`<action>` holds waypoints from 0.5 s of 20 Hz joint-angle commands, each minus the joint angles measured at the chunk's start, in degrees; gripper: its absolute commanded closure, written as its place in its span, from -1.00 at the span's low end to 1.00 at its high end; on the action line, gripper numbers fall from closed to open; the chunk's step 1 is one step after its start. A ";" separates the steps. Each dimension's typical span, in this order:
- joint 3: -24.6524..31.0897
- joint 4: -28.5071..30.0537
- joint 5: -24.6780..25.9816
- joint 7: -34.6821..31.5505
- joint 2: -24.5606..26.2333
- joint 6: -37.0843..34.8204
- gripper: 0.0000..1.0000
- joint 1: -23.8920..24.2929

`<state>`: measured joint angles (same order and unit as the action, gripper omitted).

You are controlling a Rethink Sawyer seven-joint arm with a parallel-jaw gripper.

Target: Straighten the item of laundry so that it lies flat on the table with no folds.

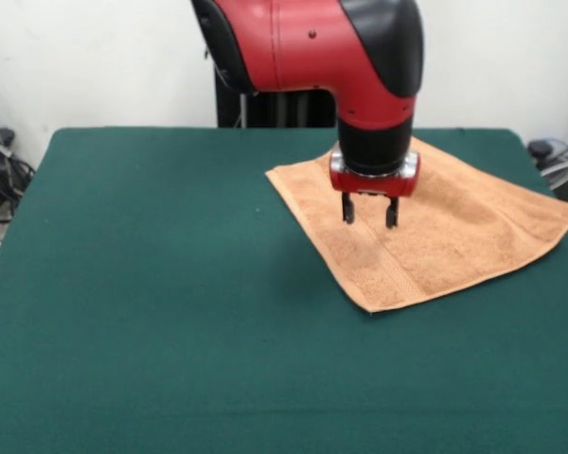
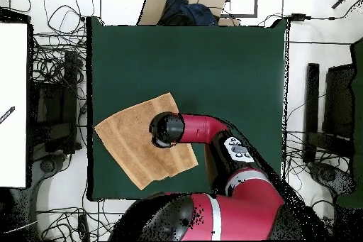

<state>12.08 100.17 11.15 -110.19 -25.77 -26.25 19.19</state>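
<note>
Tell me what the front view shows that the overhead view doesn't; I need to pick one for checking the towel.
Front only: the gripper with its two fingers apart, above the towel, and a woven band near the towel's near edge. Overhead only: the towel's full lower edge, one corner reaching the table's edge; the arm's wrist hides the gripper. Both: the towel looks flat, set askew toward one side of the table.

In the overhead view, the gripper is hidden under the arm's black wrist point(image 2: 166, 130), and the middle of the towel point(image 2: 131, 140) is covered by it too. In the front view, part of the towel's point(image 1: 454, 227) upper edge is masked behind the gripper point(image 1: 369, 210), whose fingers are seen apart. The arm point(image 1: 312, 43) is cut off by the frame's top edge. The white tag cannot be made out.
</note>
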 commanded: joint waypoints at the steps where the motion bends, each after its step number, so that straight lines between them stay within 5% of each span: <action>1: 2.69 -4.91 4.48 1.25 2.05 2.85 -1.00 -1.18; 10: 2.54 -10.48 6.45 0.44 8.07 5.30 -1.00 -2.09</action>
<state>12.08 96.24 13.48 -110.20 -22.79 -26.68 18.39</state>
